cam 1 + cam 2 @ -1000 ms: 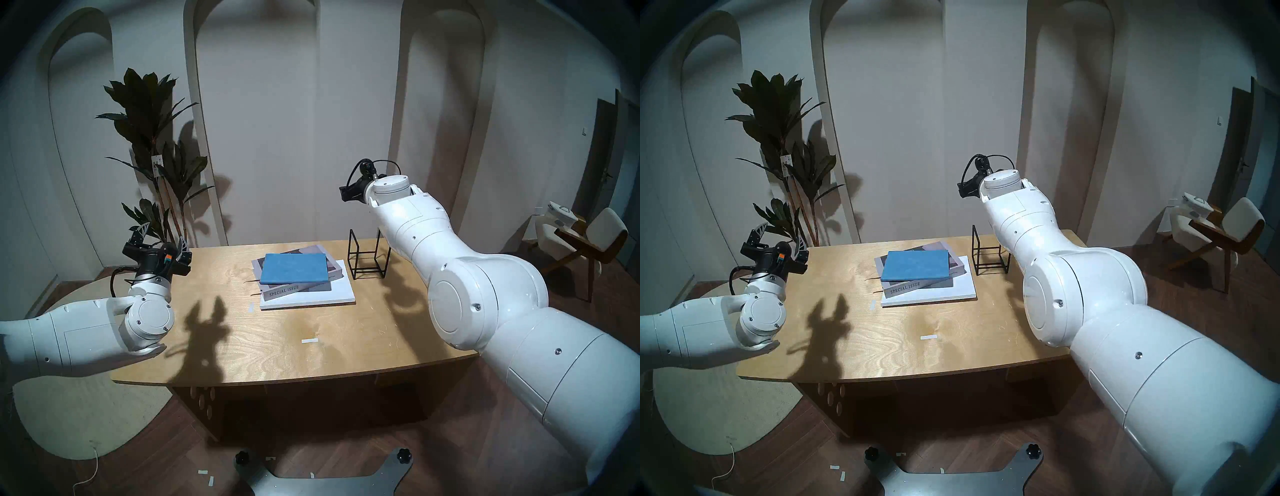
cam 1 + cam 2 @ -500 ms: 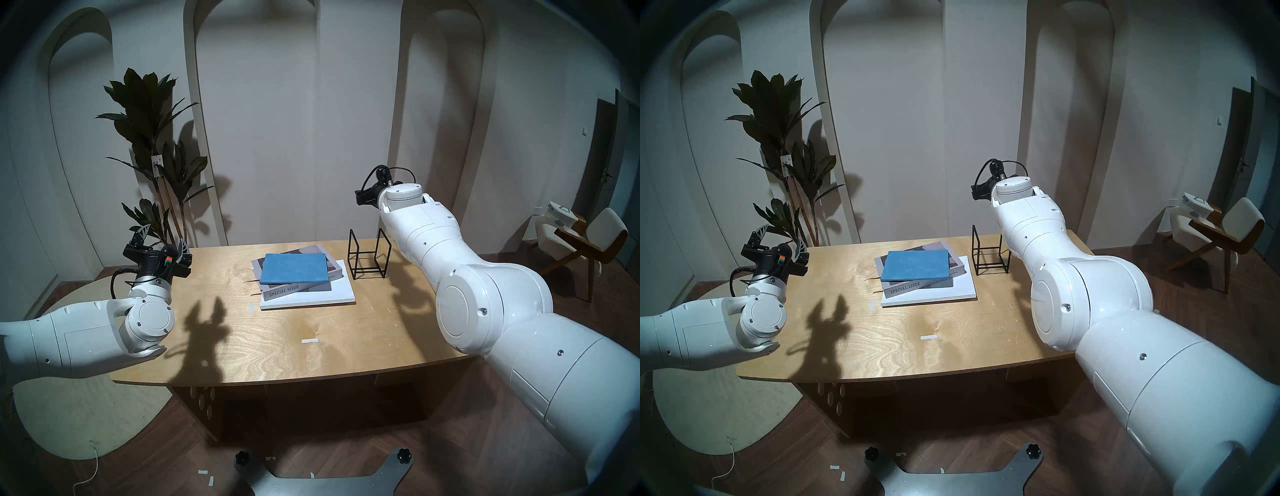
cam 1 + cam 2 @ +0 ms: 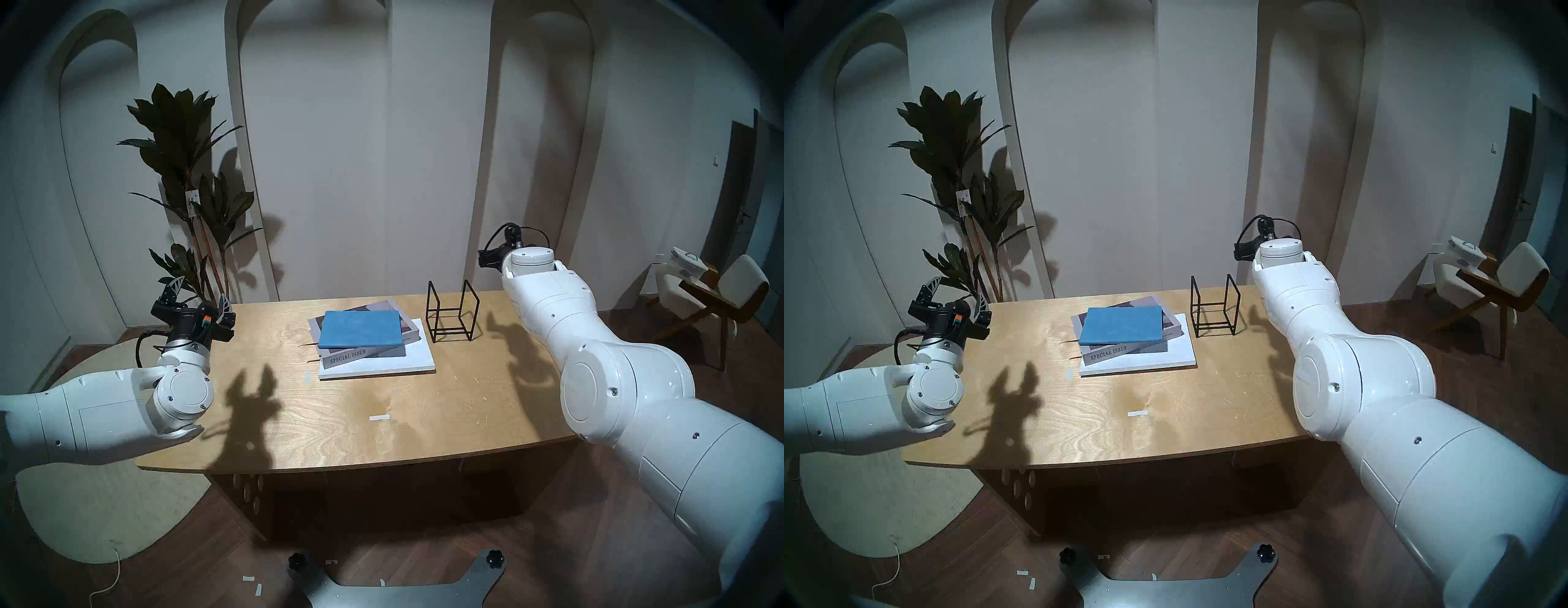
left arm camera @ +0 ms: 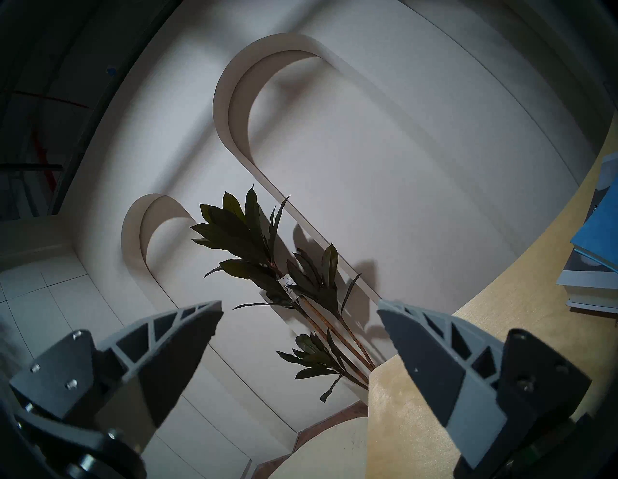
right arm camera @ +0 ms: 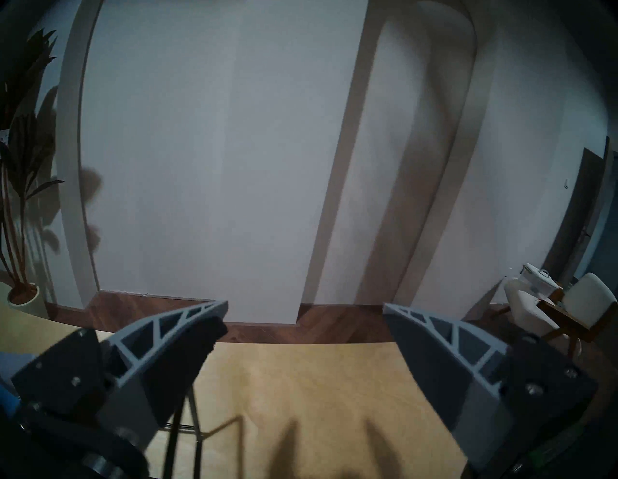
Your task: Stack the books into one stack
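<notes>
- The three books already lie as one stack near the middle of the pale wooden tabletop: a large thin white book at the bottom, a thick grey book with a "SPECIAL ISSUE" spine on it, and a smaller blue hardcover book on top.
- The grey book sits turned against the other two, with one corner poking out behind the blue one; the stacking itself looks done.
- The left gripper hovers off the tabletop's left edge with its fingers wide apart and nothing between them, facing a dark-leaved potted plant.
- The right gripper is above the tabletop's far right corner, its fingers likewise apart and empty.
- A black wire rack stands just right of the stack and close to the right arm.
- The step in hand looks like pulling clear: the right arm should travel away from the rack and the pile, with no sweep low over the books.
</notes>
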{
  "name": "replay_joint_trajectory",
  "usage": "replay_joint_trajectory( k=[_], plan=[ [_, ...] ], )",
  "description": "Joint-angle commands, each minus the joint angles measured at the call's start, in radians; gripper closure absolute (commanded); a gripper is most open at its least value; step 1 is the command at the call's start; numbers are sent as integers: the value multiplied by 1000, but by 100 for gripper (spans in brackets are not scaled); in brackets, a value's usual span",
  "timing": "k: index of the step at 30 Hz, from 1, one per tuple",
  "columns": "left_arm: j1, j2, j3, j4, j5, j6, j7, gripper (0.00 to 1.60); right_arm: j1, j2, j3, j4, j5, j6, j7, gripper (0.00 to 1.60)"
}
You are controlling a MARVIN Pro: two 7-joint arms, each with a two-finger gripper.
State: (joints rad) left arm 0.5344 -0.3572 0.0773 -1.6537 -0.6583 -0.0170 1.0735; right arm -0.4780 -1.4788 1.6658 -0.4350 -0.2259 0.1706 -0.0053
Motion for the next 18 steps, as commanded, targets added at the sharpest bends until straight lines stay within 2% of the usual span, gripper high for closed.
replay_joint_trajectory(
  k=[1,10,18],
  plan=[
    [-15,1,-12,0,2,-2,3,0,10,68,23,-53,5,-34,-20,0],
    [-17,1,-12,0,2,-2,3,0,-12,112,51,-80,18,-54,-28,0],
    [-18,1,-13,0,2,-2,3,0,-24,122,63,-108,29,-77,-19,0]
  ],
)
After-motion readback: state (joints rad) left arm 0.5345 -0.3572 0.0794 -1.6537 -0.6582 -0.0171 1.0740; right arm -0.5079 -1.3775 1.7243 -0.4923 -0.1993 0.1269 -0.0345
